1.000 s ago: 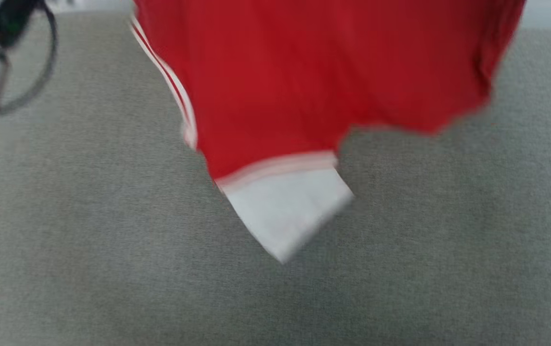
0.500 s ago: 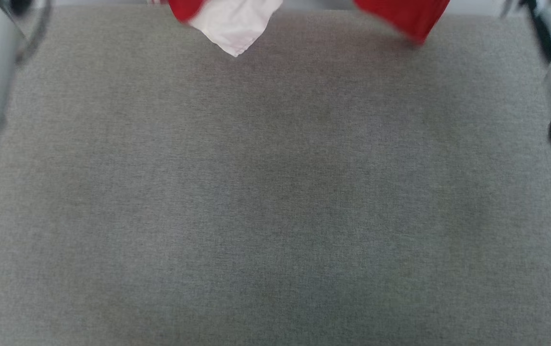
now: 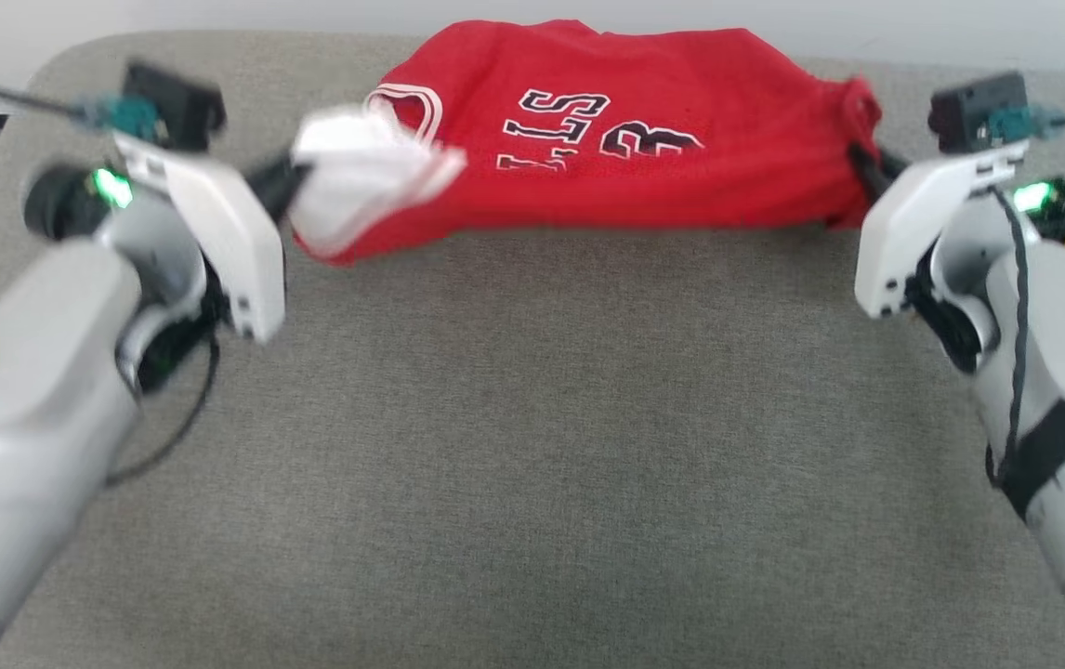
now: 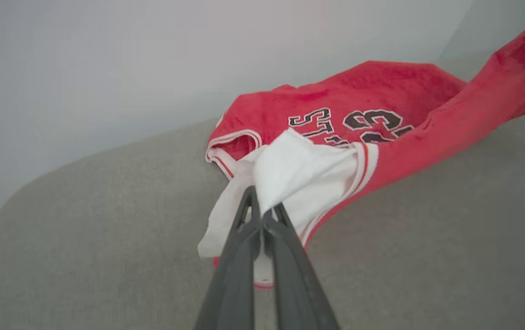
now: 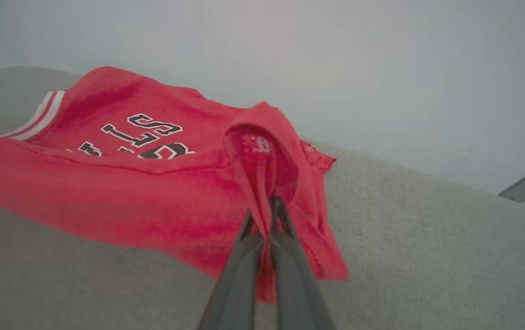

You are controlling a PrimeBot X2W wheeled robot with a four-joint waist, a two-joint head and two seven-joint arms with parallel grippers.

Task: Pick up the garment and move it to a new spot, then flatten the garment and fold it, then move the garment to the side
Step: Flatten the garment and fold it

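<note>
Where they reach over the grey counter [image 3: 532, 446], the left tool [image 4: 262, 211] pinches a white sleeve [image 4: 299, 169] and the right tool [image 5: 269, 206] pinches red cloth; between them the garment [image 3: 644, 177] stretches, its lettered body resting along the counter's far edge.

Soft matt cloth garment [image 3: 625, 167]

Grey woven surface [image 3: 532, 446] with a rounded far corner, plain pale wall [image 4: 106, 68] behind it, small grey fitting [image 5: 524, 185]
</note>
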